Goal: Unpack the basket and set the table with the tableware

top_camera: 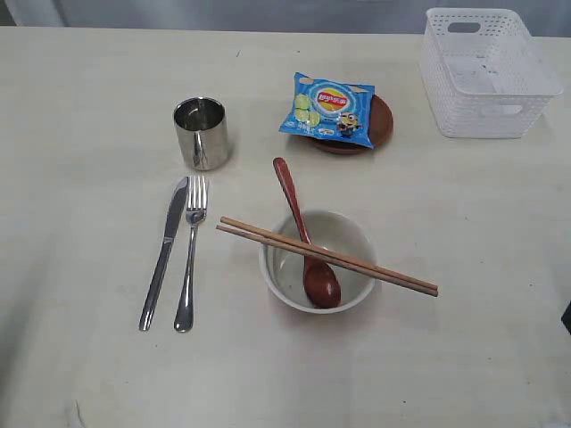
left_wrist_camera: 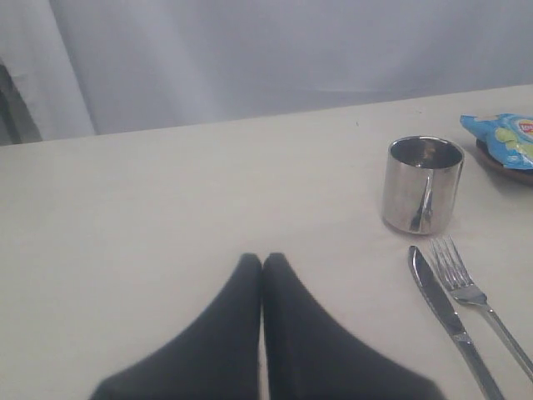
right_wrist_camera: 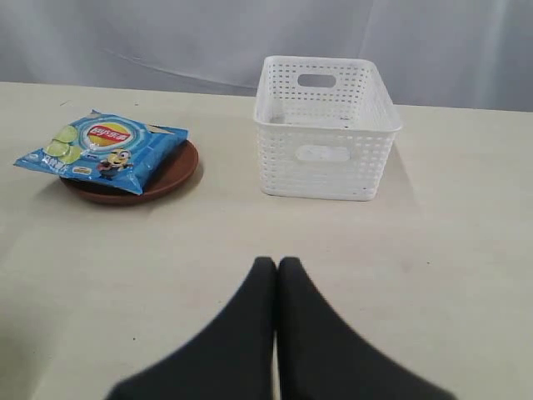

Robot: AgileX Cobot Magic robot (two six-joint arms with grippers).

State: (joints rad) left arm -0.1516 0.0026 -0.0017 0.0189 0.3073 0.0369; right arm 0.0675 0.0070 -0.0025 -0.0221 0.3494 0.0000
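The white basket (top_camera: 486,71) stands empty at the table's (top_camera: 89,89) far right. A steel cup (top_camera: 202,133) stands left of the dark brown plate (top_camera: 382,123). Knife (top_camera: 164,250) and fork (top_camera: 190,251) lie side by side. The white bowl (top_camera: 285,275) holds the wooden spoon (top_camera: 308,245), with the chopsticks (top_camera: 393,271) across its rim. My left gripper (left_wrist_camera: 262,259) is shut and empty, with the cup (left_wrist_camera: 421,184), knife (left_wrist_camera: 450,321) and fork (left_wrist_camera: 483,304) beside it. My right gripper (right_wrist_camera: 276,263) is shut and empty, facing the basket (right_wrist_camera: 325,129) and plate (right_wrist_camera: 175,179). Neither gripper shows in the exterior view.
A blue snack bag (top_camera: 327,109) lies on the plate, also seen in the right wrist view as the bag (right_wrist_camera: 100,150). A grey curtain hangs behind the table's far edge.
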